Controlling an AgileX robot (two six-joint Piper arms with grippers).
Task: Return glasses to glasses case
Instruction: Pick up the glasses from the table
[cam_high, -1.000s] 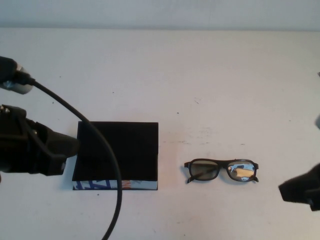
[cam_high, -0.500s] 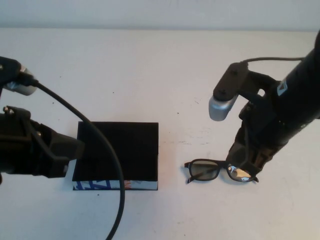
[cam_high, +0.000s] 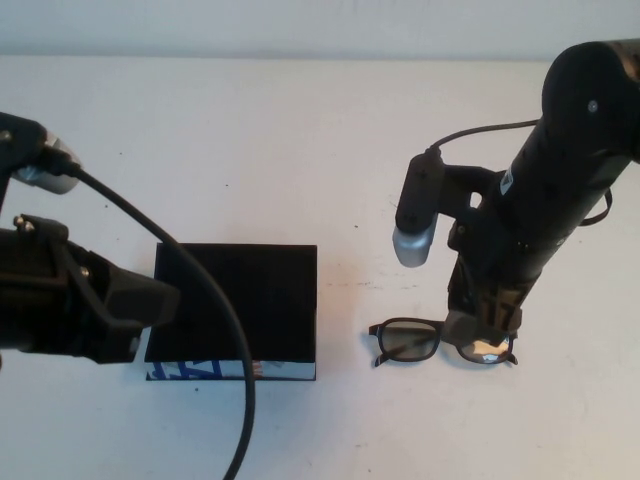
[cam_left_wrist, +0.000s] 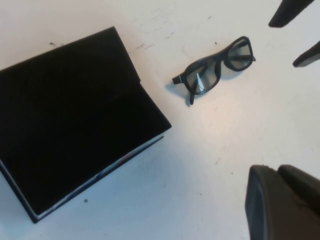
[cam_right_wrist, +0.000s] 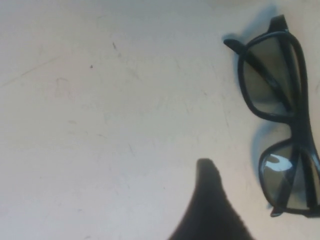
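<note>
Right arm poised over the glasses, case lying shut on the left.

The right end effector hovers just above the glasses, its fingers spread apart; a clean pick means closing across the bridge, not the lenses. The left end effector, its opening impossible to tell, sits at the glasses case, whose flap looks closed. The pale, lightly scuffed tabletop leaves ample room around both.

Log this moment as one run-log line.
right hand: over glasses, not gripping | left hand: beside closed case | glasses on table, outside case
</note>
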